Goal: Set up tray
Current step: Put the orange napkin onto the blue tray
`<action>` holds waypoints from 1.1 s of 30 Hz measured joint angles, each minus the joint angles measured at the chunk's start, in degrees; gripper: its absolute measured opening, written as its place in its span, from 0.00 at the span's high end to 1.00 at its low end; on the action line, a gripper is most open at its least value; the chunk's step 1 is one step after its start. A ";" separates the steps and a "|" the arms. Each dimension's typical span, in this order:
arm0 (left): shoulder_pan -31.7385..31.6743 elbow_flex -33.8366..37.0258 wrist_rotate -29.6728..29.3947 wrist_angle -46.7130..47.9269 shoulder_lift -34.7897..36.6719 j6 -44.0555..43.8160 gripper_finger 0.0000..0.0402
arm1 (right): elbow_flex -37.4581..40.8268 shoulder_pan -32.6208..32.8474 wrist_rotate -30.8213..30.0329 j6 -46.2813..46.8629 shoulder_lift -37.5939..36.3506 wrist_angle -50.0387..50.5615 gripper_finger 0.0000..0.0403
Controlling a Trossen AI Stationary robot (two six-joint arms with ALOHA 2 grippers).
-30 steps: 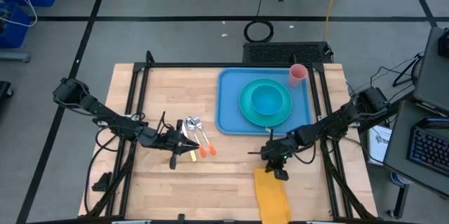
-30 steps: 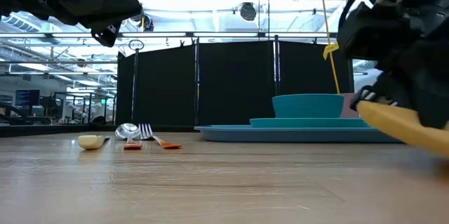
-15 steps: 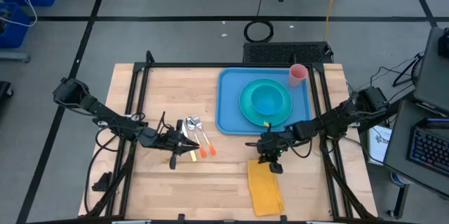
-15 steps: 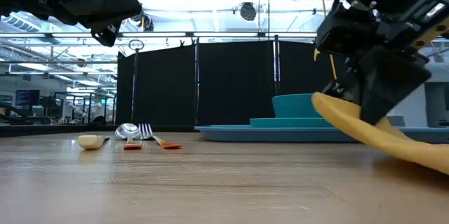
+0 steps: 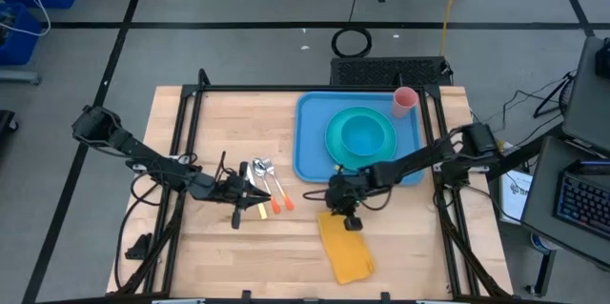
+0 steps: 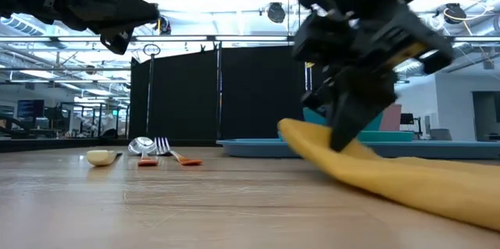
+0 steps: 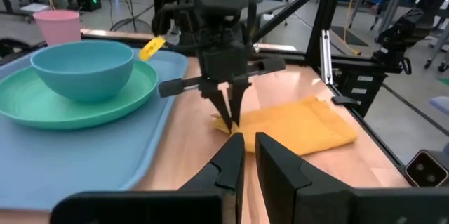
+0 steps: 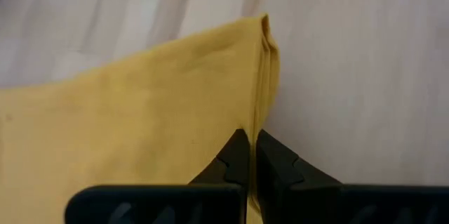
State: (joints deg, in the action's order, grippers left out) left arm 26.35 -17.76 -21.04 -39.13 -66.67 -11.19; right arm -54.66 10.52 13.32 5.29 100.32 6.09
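one corner of the yellow cloth (image 5: 344, 254) is pinched in your right gripper (image 5: 348, 220); the tray (image 5: 313, 156) lies just beyond it, far from your nearly closed, empty left gripper (image 5: 255, 199).

Right end effector (image 6: 341, 141) pinching yellow cloth (image 6: 391, 177) on wooden table (image 6: 195, 202), blue tray (image 6: 258, 148) behind, cutlery (image 6: 152, 151) beyond

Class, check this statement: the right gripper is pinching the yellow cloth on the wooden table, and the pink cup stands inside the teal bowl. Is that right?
Not quite. The right gripper does pinch the yellow cloth, but the pink cup stands on the blue tray beside the plate, not inside the teal bowl. The high view shows it.
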 joint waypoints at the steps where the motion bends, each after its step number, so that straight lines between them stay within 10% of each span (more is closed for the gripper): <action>1: 0.00 0.00 0.00 0.46 -0.02 -0.41 0.90 | -0.84 -0.48 -0.09 -1.06 0.79 0.07 1.00; 22: -3.78 0.00 -4.68 6.58 -0.10 -21.50 0.89 | -7.38 -2.39 -13.49 -10.72 1.35 1.92 1.00; 33: -5.91 0.00 -2.33 6.56 -0.11 -22.75 0.56 | -10.26 -4.48 -13.58 -12.70 1.35 -0.17 1.00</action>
State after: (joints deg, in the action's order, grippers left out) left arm 20.43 -17.76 -23.37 -32.57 -66.78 -33.94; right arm -64.92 6.05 -0.26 -7.40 101.67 5.92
